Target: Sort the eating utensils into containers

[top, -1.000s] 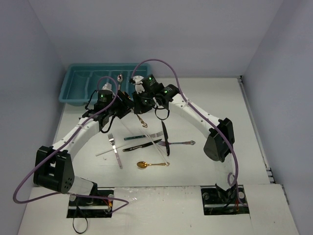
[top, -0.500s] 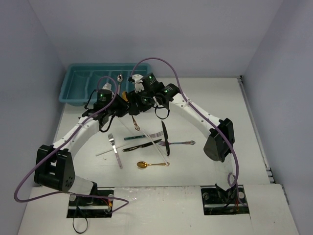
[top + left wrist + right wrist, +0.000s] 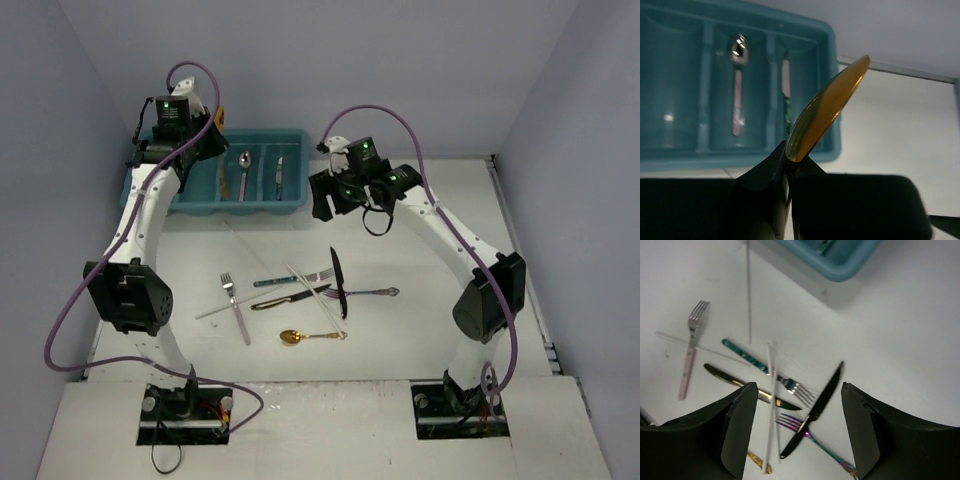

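Observation:
My left gripper [image 3: 788, 161] is shut on the neck of a gold spoon [image 3: 827, 110], held high over the teal tray [image 3: 834, 90], whose rim shows from above [image 3: 290, 206]. A silver spoon [image 3: 244, 172] and a short knife [image 3: 279, 173] lie in separate compartments of the tray. My right gripper [image 3: 798, 390] hangs open with nothing between its fingers, off the tray's right end [image 3: 322, 195]. Below it lie a black knife [image 3: 815, 415], an iridescent fork [image 3: 812, 436], a teal-handled fork [image 3: 747, 357], a dark knife [image 3: 735, 382] and white chopsticks [image 3: 771, 405].
Further utensils on the table are a pink-handled silver fork [image 3: 233, 305], a second gold spoon [image 3: 310, 336] and a lone chopstick [image 3: 245, 245]. Grey walls close in the table on the left, the back and the right.
The grippers have parted from where they met over the table. My left arm has swung up and back over the tray with the gold spoon. My right gripper has opened and drawn off to the right.

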Controlling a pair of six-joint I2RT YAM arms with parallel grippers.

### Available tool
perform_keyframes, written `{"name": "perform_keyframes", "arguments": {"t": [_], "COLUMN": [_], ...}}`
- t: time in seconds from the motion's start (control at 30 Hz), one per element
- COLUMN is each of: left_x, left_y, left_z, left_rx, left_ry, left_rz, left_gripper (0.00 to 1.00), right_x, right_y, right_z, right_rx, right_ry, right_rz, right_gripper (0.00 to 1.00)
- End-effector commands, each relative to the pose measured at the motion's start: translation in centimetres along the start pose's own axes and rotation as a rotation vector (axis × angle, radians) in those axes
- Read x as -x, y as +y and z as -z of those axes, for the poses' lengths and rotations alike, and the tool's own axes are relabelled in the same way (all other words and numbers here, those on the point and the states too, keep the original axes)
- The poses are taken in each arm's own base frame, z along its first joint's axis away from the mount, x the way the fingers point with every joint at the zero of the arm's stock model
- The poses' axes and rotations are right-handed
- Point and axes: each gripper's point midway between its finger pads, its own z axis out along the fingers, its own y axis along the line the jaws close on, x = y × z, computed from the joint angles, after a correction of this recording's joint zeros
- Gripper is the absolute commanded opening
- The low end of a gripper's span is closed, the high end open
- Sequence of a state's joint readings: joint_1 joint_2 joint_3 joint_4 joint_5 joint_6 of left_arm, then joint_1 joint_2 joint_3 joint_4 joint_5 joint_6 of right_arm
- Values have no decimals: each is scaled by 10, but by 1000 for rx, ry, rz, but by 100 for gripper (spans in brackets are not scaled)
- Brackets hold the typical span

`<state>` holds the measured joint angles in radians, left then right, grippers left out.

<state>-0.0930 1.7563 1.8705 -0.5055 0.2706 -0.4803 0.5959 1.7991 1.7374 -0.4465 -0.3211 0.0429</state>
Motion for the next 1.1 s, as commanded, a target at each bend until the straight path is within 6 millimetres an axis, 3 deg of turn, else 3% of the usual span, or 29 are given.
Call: {"name": "perform_keyframes", "arguments": {"t": [0.0, 0.17, 0.23, 0.6, 0.67, 0.8, 1.07], "left_x": [28, 48, 66, 65, 73, 40, -2], "left_y": [27, 38, 31, 41, 35, 54, 87], "left_z": [-18, -57, -68, -129, -134, -166, -194], "left_rx": [120, 110, 67, 37, 24, 58, 112], "left_ry": [-20, -101, -203, -294, -319, -194, -93], "left_rz": [-257, -299, -330, -313, -314, -292, -265], "left_gripper": [0, 0, 0, 0, 0, 0, 0], "right_x": [4, -14, -20, -39, -42, -44, -52], "right_y": [-28, -39, -40, -46, -46, -50, -54], "right_z": [19, 17, 17, 14, 12, 10, 8], "right_rx": [-88, -123, -127, -149, -149, -159, -162], "right_ry": [-48, -16, -8, 18, 27, 35, 53], "right_rz": [33, 29, 24, 17, 17, 17, 13], "right_gripper": [64, 63, 62, 61, 61, 61, 61]}}
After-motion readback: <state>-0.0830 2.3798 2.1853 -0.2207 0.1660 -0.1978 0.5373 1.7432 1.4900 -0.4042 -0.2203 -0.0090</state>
